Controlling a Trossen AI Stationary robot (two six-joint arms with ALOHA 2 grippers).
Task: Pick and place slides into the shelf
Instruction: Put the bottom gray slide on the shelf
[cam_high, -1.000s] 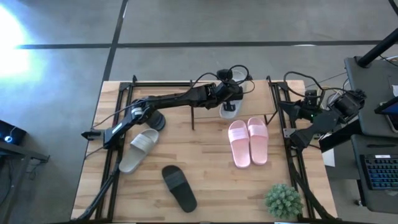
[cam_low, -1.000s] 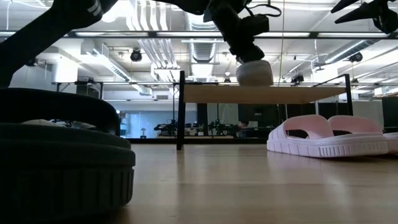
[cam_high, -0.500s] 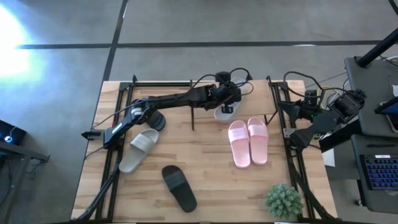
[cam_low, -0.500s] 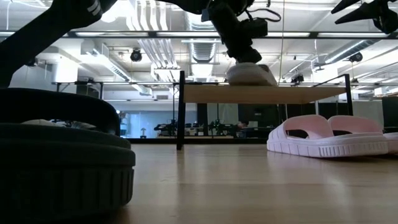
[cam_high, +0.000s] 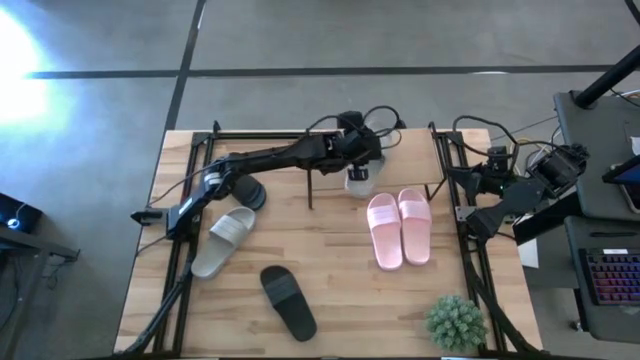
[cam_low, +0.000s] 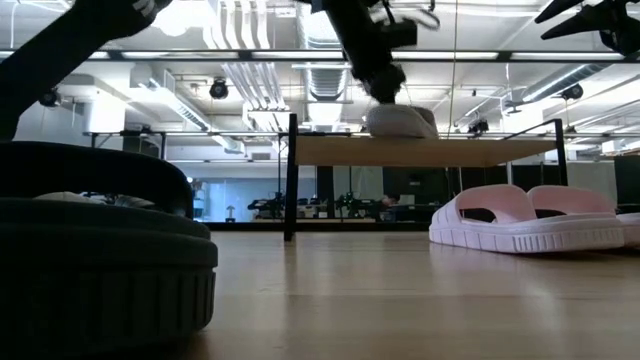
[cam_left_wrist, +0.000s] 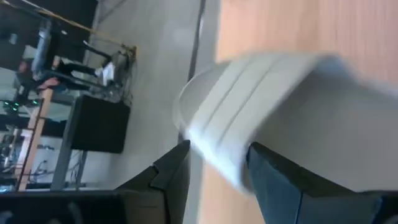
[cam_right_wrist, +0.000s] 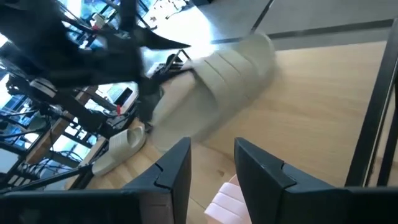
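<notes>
High view: left gripper (cam_high: 357, 168) fingers spread, grey slide (cam_high: 357, 181) just beneath on shelf (cam_high: 420, 160)
Right gripper (cam_high: 478, 180): fingers parted, empty

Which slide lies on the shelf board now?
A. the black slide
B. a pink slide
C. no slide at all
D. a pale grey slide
D: a pale grey slide rests on the shelf board under the left hand; the pink pair and the black slide lie on the table.
</notes>
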